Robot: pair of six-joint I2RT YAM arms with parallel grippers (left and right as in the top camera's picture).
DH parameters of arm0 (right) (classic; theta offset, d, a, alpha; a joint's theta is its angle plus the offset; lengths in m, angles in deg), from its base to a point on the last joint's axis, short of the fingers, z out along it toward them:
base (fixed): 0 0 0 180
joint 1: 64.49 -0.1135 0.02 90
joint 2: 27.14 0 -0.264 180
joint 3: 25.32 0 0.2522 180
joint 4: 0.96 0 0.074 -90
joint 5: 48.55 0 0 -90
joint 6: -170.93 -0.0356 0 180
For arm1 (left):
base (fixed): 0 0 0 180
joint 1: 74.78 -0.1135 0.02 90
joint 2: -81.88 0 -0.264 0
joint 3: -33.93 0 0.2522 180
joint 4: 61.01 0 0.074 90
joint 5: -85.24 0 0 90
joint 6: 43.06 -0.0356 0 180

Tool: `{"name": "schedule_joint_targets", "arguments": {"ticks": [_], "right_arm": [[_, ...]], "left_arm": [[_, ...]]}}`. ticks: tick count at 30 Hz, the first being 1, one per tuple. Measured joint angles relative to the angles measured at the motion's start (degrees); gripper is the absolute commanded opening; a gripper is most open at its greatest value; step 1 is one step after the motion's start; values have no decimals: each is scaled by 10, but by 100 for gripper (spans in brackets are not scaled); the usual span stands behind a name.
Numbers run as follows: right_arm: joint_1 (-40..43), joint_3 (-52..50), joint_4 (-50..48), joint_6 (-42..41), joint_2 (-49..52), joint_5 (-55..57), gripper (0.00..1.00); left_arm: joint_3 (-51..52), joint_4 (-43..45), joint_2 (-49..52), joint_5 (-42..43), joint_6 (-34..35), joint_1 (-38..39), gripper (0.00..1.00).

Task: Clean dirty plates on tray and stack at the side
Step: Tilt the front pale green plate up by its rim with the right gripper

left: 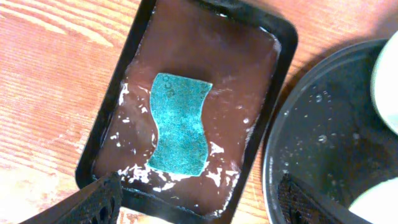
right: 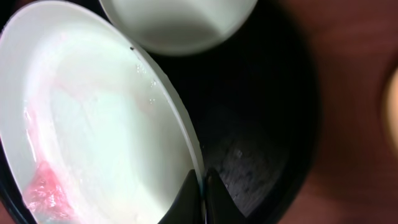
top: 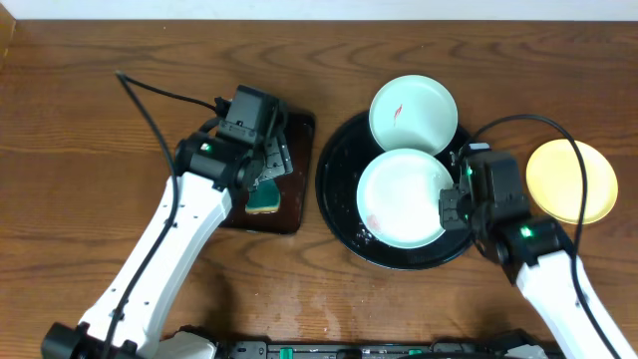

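Observation:
The round black tray (top: 339, 199) holds two pale mint plates. The nearer plate (top: 399, 194) has a pink smear at its lower left and also shows in the right wrist view (right: 93, 124). The farther plate (top: 414, 112) has a small red smear. My right gripper (top: 454, 204) is shut on the nearer plate's right rim (right: 200, 186). The pale yellow plate (top: 571, 179) lies on the table right of the tray. My left gripper (top: 261, 165) is open above the rectangular dark tray (left: 273, 50), over the teal sponge (left: 180, 124).
The rectangular tray (top: 294, 204) stands just left of the round tray, and its bottom is wet. The round tray's rim (left: 273, 155) shows at the right of the left wrist view. Cables loop in the air over both arms.

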Motion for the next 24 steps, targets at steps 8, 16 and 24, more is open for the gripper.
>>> {"name": "schedule_joint_targets", "arguments": {"ticks": [8,16,24], "right_arm": [[-111,0,-54,49,-67,183,1],[-229,0,-94,167,-59,350,1],[-345,0,-99,251,-56,478,1]], "left_arm": [[0,0,-4,2,0,0,82],[0,0,-4,5,0,0,82],[0,0,-4,6,0,0,82]]}}
